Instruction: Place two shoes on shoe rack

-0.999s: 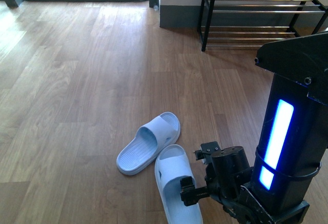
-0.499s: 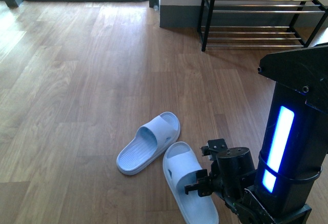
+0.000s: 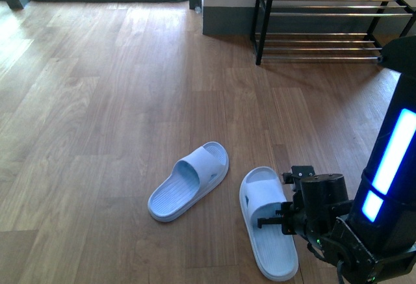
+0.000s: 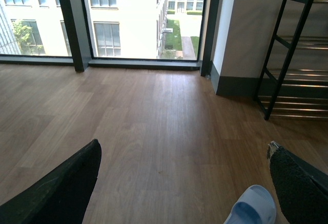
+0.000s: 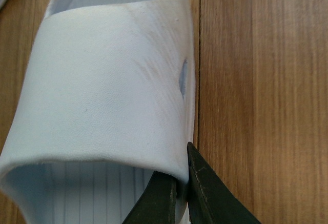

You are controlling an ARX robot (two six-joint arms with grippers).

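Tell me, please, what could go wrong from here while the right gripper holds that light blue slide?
The right gripper pinches the near slide only by the thin edge of its strap, so it may slip free or swing when lifted. The shoe rack stands far across the floor: a long carry on a weak hold. Its tiers are spaced bars, so a crooked slide might tip through.

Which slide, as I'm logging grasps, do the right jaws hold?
The slide nearer the robot, strap edge pinched by the right gripper; the other slide lies free.
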